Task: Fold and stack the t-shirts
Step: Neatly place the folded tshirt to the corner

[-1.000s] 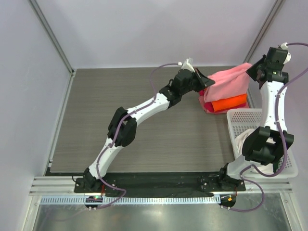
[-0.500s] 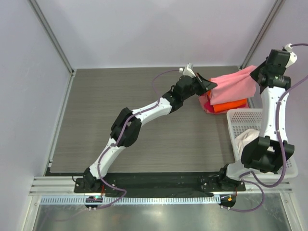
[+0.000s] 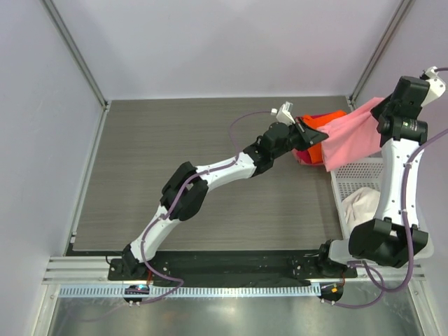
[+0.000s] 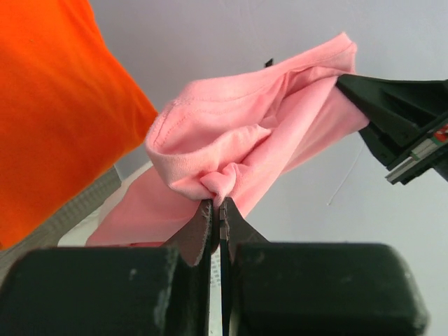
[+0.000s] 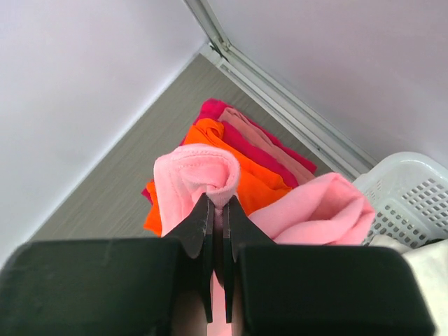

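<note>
My left hand (image 4: 215, 206) and right hand (image 5: 217, 204) each pinch a bunched edge of pink t-shirt (image 3: 350, 136); limp, light. Judgement: hold corners.

The pink t-shirt (image 3: 350, 136) covers part of the orange t-shirt (image 3: 325, 119) and magenta t-shirt (image 3: 305, 157); the right arm (image 3: 395, 175) hides part of the cream t-shirt (image 3: 360, 203).

The table (image 3: 175, 175) has a grey wood-grain surface. Plain pale lilac walls (image 3: 224, 42) enclose it on three sides. Metal profiles (image 3: 75, 52) run up the rear corners. A slotted rail (image 3: 210, 290) borders the near edge.
</note>
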Robot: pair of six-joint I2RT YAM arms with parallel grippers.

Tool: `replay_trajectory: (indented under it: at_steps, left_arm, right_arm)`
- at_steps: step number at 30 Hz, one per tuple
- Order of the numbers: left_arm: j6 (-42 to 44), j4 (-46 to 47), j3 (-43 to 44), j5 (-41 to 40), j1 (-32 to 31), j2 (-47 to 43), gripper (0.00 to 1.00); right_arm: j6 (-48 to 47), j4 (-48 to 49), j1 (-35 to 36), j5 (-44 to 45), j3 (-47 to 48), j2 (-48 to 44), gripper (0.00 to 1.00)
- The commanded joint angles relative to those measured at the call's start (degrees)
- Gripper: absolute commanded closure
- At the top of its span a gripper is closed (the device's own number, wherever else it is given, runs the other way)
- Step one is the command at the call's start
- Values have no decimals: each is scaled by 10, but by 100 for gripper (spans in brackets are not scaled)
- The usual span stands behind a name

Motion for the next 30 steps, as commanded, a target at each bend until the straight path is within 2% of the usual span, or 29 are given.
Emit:
replay_trajectory:
  at_steps: [1, 9, 15, 19, 22, 24, 25, 26, 27, 28, 29, 30]
  left_arm:
    - [-3, 30, 1, -27, 6, -24, 100]
    - [30, 15, 21, -70, 14, -8, 100]
    - [-47, 25, 67, -40, 44, 58, 100]
    - [-7, 23, 77, -95, 47, 74, 99]
    - [23, 22, 138, -110, 63, 109, 98]
    - [24, 26, 184, -120, 78, 167, 98]
    - [24, 25, 241, -123, 83, 190, 97]
    - [25, 11, 278, -135, 87, 214, 92]
    - [35, -1, 317, -142, 91, 273, 81]
    - [47, -13, 400, -136, 92, 297, 64]
    - [56, -27, 426, -125, 96, 324, 51]
    - [65, -22, 408, -123, 96, 319, 37]
  right_arm:
    - [0, 39, -3, 3, -4, 24, 99]
    - [16, 66, -3, -49, 2, 98, 99]
    - [27, 79, -3, -57, 9, 136, 99]
    - [28, 105, -3, -66, 15, 173, 99]
    - [35, 143, -3, -96, 18, 200, 99]
    - [39, 177, -3, -117, 32, 245, 99]
    - [41, 187, -3, -143, 55, 267, 98]
    - [43, 188, -3, -150, 69, 305, 97]
    - [43, 190, -3, -152, 82, 326, 96]
    - [44, 191, -4, -155, 107, 344, 93]
    - [44, 192, -4, -163, 118, 373, 76]
    - [44, 194, -5, -166, 126, 384, 62]
